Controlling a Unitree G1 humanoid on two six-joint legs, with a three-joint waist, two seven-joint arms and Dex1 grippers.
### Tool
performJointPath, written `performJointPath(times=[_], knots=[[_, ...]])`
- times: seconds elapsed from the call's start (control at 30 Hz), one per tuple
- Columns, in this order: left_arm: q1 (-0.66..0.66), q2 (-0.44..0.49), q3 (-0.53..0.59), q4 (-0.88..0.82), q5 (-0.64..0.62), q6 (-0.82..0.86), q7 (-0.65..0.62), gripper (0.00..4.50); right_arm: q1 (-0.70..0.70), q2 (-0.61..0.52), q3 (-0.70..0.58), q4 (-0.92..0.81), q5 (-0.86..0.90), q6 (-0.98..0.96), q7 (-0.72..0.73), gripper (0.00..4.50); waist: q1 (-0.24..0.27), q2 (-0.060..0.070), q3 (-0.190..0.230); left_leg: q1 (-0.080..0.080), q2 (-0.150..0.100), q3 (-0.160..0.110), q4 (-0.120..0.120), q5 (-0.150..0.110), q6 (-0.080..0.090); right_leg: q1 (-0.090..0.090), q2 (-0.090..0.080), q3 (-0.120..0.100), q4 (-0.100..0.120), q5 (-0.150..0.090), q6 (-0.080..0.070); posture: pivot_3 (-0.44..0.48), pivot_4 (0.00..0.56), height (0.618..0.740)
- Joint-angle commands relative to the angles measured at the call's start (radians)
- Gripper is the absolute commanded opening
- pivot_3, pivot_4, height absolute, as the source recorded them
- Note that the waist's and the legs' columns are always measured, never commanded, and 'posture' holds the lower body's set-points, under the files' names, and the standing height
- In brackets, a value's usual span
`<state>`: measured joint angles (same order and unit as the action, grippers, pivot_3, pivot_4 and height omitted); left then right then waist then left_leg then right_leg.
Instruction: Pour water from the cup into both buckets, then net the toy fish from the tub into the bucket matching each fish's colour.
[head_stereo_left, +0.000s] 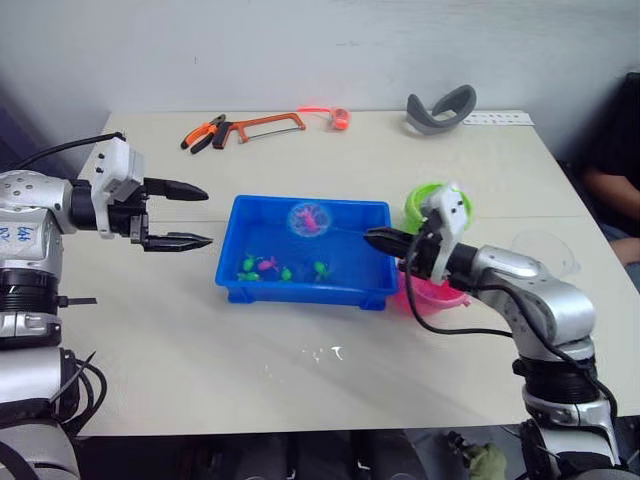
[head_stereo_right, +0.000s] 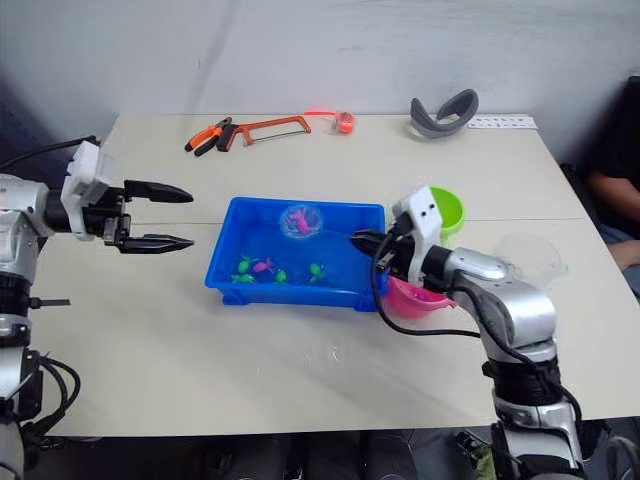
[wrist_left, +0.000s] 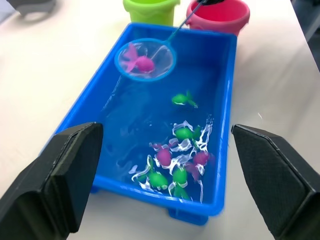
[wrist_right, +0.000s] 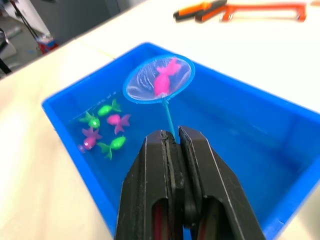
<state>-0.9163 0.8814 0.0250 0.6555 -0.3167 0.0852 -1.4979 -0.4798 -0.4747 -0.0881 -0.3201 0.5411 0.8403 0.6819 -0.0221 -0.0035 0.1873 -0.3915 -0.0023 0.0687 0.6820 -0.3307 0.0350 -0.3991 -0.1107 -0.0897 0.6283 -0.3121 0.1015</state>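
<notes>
Right wrist view: right hand (wrist_right: 176, 137) clamped on net (wrist_right: 159, 80) handle, pink fish (wrist_right: 164, 77) in mesh above tub (wrist_right: 260, 130); left hand (head_stereo_left: 185, 215) wide apart, empty.

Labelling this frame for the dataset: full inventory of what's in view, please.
tub: 1, bright blue, table centre, holding water
net: 1, blue rim, over the tub's far side, handle in the right gripper
fish in net: 1, pink
fish in tub: several, pink and green, clustered near one end; exact count unclear
green bucket: 1, lime, right of the tub, far side
pink bucket: 1, right of the tub, near side
cup: 1, clear, right table edge
hacksaw: 1, orange frame, far side
pliers: 1, orange handles, beside the hacksaw
orange coil: 1, far side
grey curved band: 1, far right
person: 1, dark clothing, right edge
left gripper: open, left of the tub
right gripper: shut on the net handle
</notes>
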Motion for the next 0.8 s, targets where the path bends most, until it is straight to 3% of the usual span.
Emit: performJointPath(times=[0.03, 0.13, 0.4, 0.67, 0.8], knots=[[-0.050, -0.019, 0.018, 0.020, -0.011, 0.014, -0.021, 4.47, 0.048, -0.005, 0.002, -0.033, -0.017, -0.097, 0.010, 0.00, -0.001, 0.000, 0.000, 0.000, 0.000, 0.000, 0.000, 0.000, 0.000, 0.000, 0.000, 0.000, 0.000, 0.000, 0.000, 0.000, 0.150, 0.740], [-0.083, -0.030, 0.010, 0.035, -0.005, 0.027, -0.046, 4.47, 0.078, -0.021, 0.037, -0.016, -0.081, -0.210, 0.025, 0.00, -0.003, 0.000, 0.000, 0.000, -0.001, 0.001, 0.000, 0.000, 0.001, 0.000, 0.000, 0.000, 0.000, 0.000, 0.000, 0.000, 0.150, 0.740], [-0.110, -0.082, 0.002, 0.020, -0.015, 0.001, -0.063, 4.47, 0.151, -0.031, 0.013, -0.056, -0.044, -0.232, 0.037, 0.00, -0.001, -0.001, 0.000, 0.000, -0.001, 0.000, 0.000, 0.001, 0.001, 0.000, 0.000, 0.000, 0.001, 0.000, 0.001, 0.000, 0.150, 0.740], [-0.038, -0.187, 0.022, -0.181, -0.116, 0.108, -0.020, 4.47, 0.270, -0.096, -0.189, -0.278, 0.148, -0.156, 0.000, 0.00, 0.022, -0.001, 0.000, 0.000, -0.002, -0.001, 0.002, 0.001, 0.002, 0.002, -0.002, 0.000, 0.000, 0.001, 0.002, 0.000, 0.150, 0.740], [0.014, -0.254, 0.016, -0.330, -0.172, 0.186, 0.037, 4.47, 0.359, -0.162, -0.349, -0.370, 0.229, -0.127, -0.022, 0.00, 0.025, -0.001, 0.000, 0.000, -0.002, -0.003, 0.002, 0.001, 0.002, 0.004, -0.002, 0.000, -0.001, 0.001, 0.002, 0.000, 0.150, 0.740]])
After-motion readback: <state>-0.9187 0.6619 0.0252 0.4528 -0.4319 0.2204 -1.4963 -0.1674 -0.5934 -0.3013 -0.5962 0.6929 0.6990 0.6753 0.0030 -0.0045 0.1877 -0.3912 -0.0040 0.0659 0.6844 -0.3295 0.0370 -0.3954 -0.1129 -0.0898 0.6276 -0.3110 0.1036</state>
